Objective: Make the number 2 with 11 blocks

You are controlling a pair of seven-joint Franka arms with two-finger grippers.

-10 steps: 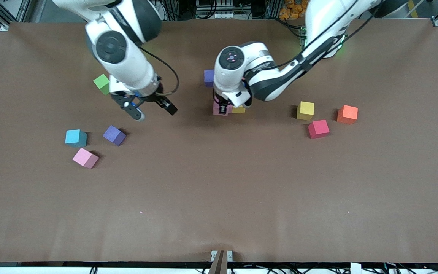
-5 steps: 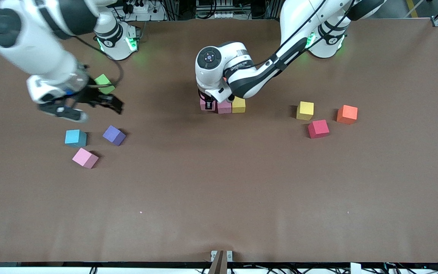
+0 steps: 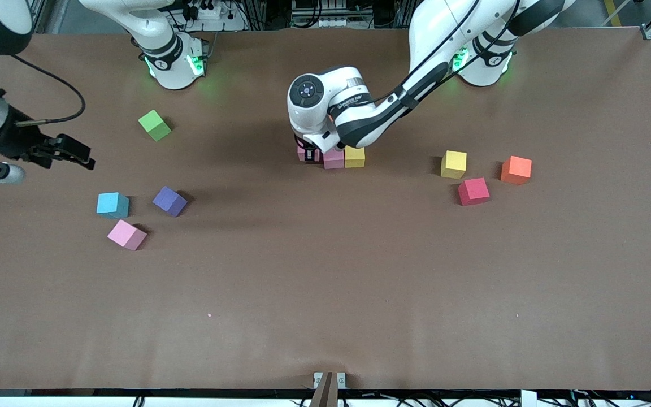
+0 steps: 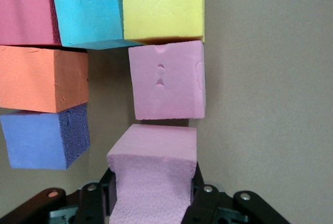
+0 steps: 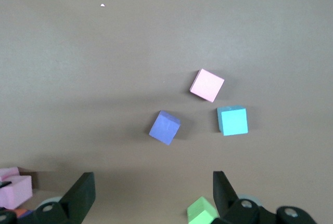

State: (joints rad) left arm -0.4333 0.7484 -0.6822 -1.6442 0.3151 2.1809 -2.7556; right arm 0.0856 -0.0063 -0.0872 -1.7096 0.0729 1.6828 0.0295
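- Clamping a pink cube [image 4: 152, 174] between its fingers, the left gripper [image 3: 309, 154] sets it down at the end of a short row on the table, just beside a second pink cube [image 3: 333, 159] and a yellow cube [image 3: 355, 156].
- From the left wrist view, the start of the number 2 shows more fully (the arm hides much of it from the front): a light blue cube [image 4: 87, 8], an orange cube [image 4: 42, 77] and a purple cube [image 4: 44, 138] sit close by the row.
- Doing this step well probably means pressing the held cube flush and square against its neighbour before letting go, since a small gap remains.
- Waiting with fingers spread wide and empty, the right gripper [image 3: 31, 158] hangs over the right arm's end of the table.
- Loose blocks lie nearby: blue [image 3: 112, 204], purple [image 3: 169, 201] and pink [image 3: 127, 234]; the lime-green cube [image 3: 155, 125] sits apart.
- Toward the left arm's end lie yellow [image 3: 453, 164], red [image 3: 473, 191] and orange [image 3: 516, 169] blocks.
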